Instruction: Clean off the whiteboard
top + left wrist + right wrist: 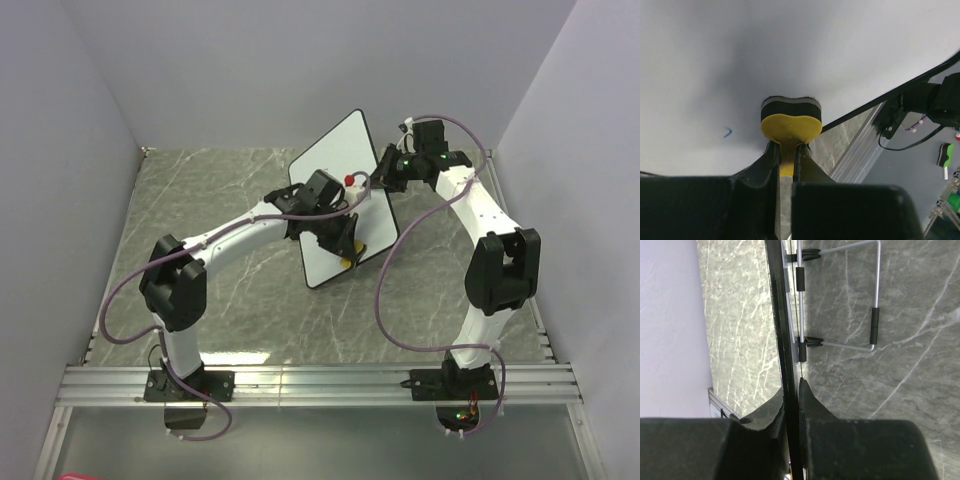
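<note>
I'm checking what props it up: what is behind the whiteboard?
Behind the whiteboard, the right wrist view shows a grey wire stand with black sleeves, clipped to its back, with the marble table beyond. The top view hides it behind the board's face.

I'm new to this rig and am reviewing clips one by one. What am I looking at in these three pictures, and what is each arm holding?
These are two robot arms bolted to the near edge of a marble-patterned table. The overhead picture looks down from behind them. The other two come from a camera on each wrist, looking along the jaws. The left gripper holds a yellow eraser by its handle, with the dark felt side seemingly against the whiteboard. The right gripper is shut on the board's edge, steadying it tilted up. Its wrist picture shows the board edge-on, with the wire stand on its back. One small blue mark is on the board.
</note>
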Controlling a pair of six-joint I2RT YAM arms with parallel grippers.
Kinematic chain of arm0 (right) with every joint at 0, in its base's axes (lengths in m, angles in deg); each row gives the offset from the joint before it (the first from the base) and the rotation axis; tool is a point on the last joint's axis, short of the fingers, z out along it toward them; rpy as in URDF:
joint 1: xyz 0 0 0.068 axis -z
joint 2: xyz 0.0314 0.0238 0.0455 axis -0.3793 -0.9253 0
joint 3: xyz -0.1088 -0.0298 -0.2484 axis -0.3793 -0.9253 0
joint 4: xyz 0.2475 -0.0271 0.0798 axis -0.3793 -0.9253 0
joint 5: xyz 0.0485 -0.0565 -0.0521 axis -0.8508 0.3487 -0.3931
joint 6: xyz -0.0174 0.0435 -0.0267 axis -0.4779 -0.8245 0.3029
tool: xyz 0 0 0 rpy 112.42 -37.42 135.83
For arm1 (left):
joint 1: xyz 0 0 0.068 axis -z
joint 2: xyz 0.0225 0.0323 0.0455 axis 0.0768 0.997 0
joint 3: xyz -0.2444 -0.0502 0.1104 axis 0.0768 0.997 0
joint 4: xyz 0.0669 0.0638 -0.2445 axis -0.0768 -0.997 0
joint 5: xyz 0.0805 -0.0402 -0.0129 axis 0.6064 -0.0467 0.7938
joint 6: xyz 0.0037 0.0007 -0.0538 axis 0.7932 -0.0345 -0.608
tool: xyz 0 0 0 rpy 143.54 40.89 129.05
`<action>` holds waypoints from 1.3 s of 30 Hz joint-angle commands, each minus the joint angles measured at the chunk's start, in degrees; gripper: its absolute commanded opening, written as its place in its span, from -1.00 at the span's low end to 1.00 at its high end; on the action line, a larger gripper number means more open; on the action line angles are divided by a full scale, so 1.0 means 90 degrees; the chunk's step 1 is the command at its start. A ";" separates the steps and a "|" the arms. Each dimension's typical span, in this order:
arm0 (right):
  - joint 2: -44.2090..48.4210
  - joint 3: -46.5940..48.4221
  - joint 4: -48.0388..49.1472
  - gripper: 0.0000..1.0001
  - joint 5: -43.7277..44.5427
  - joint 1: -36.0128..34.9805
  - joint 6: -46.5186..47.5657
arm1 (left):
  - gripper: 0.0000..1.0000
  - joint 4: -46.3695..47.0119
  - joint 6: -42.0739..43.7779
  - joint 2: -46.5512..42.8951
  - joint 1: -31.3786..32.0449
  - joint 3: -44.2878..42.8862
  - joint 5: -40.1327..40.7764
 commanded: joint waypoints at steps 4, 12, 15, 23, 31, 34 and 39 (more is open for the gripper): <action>-0.0412 -0.0632 -0.1146 -1.00 -0.0467 -0.0755 -0.0155 | -0.99 0.0636 -0.0735 -0.0066 -0.0189 0.0980 0.0651; -0.0256 -0.0857 -0.1039 -1.00 -0.0633 -0.0765 -0.0117 | -0.99 0.0940 -0.0853 0.0168 -0.0844 0.0971 0.1589; -0.0236 -0.0828 -0.1117 -1.00 -0.0623 -0.0755 -0.0058 | -0.99 0.0998 -0.0814 0.0344 -0.0961 0.0844 0.1755; -0.0255 -0.0877 -0.1127 -1.00 -0.0798 -0.0765 -0.0048 | -0.99 0.1194 -0.0804 0.0685 -0.0981 0.0465 0.1882; -0.0392 -0.0731 -0.1205 -1.00 -0.0858 -0.0804 -0.0009 | -0.99 0.1233 -0.0638 0.0881 -0.0932 -0.0698 0.1062; -0.0441 -0.0623 -0.1273 -1.00 -0.0877 -0.0804 0.0030 | -0.99 0.0960 -0.0521 0.1270 -0.0932 -0.1264 0.0985; -0.0509 -0.0525 -0.1390 -1.00 -0.0877 -0.0804 0.0157 | -0.99 0.0784 -0.0491 0.1555 -0.0932 -0.1578 0.0857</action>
